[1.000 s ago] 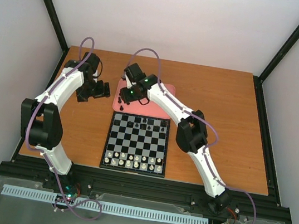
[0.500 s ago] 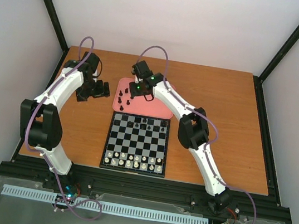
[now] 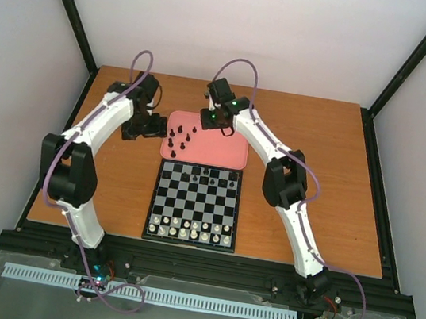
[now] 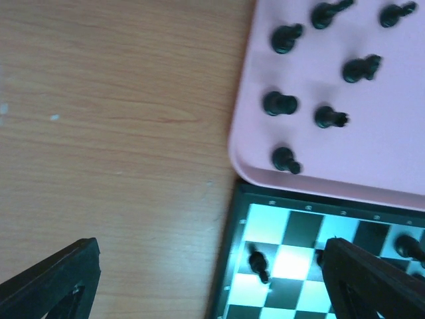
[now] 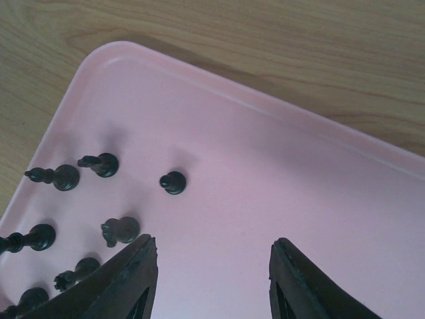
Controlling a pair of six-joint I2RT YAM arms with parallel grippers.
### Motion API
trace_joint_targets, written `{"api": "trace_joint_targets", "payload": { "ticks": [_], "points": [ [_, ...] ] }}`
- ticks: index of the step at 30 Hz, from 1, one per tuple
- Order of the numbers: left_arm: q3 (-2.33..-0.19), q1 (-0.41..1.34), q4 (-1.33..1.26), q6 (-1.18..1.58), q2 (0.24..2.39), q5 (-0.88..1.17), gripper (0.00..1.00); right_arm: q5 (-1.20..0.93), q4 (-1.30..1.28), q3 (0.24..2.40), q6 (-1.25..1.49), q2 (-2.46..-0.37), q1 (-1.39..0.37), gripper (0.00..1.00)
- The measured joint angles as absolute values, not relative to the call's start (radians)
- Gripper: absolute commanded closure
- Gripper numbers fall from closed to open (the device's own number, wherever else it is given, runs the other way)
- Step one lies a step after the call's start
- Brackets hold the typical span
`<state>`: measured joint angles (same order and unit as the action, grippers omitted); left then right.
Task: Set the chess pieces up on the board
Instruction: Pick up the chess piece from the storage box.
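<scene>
The board (image 3: pixel 194 203) lies at the table's near middle, with a few black chess pieces (image 3: pixel 207 175) on its far rows and white pieces on its near rows. Several black pieces (image 3: pixel 179 138) stand on the left part of the pink tray (image 3: pixel 222 150) behind it. My right gripper (image 3: pixel 209 120) is open and empty above the tray's far edge. In the right wrist view it (image 5: pixel 212 266) hangs over bare tray (image 5: pixel 279 186), with pieces (image 5: pixel 172 181) to its left. My left gripper (image 3: pixel 155 125) is open at the tray's left edge. In the left wrist view it (image 4: pixel 212 292) spans the board corner (image 4: pixel 292 229).
White pieces (image 3: pixel 190 234) fill the board's two near rows. One black piece (image 4: pixel 257 261) stands near the board's far left corner. Bare wooden table (image 3: pixel 314 183) lies right of the board and tray, and black frame posts stand at the table's far corners.
My right gripper has moved away from the pieces at the tray's left part, toward the tray's far edge. My left arm has swung right, closer to the tray's left edge.
</scene>
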<state>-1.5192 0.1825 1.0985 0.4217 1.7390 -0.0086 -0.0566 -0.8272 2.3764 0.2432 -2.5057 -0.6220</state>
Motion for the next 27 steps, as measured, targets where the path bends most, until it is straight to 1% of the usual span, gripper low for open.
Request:
{"api": "trace_joint_targets", "payload": {
  "ticks": [4, 8, 10, 16, 21, 24, 27],
  "points": [
    [-1.575, 0.231, 1.097, 0.432, 1.812, -0.004, 0.15, -0.06, -0.841, 2.367, 0.22, -2.481, -0.602, 0.53],
    [-1.61, 0.253, 1.095, 0.45, 1.877, -0.005, 0.25, -0.073, -0.843, 2.312, 0.198, -2.423, -0.587, 0.53],
    [-1.625, 0.257, 1.09, 0.461, 1.906, -0.008, 0.28, -0.097, -0.843, 2.291, 0.192, -2.397, -0.58, 0.53],
    [-1.704, 0.265, 1.081, 0.479, 2.011, -0.029, 0.31, -0.174, -0.841, 2.27, 0.174, -2.373, -0.54, 0.54],
    [-1.774, 0.274, 1.073, 0.492, 2.103, -0.043, 0.33, -0.229, -0.829, 2.179, 0.172, -2.351, -0.503, 0.54],
    [-1.824, 0.275, 1.073, 0.504, 2.156, -0.045, 0.39, -0.252, -0.827, 2.119, 0.173, -2.335, -0.489, 0.54],
    [-1.872, 0.275, 1.073, 0.517, 2.195, -0.045, 0.43, -0.272, -0.826, 2.094, 0.173, -2.327, -0.477, 0.54]
  ]
}}
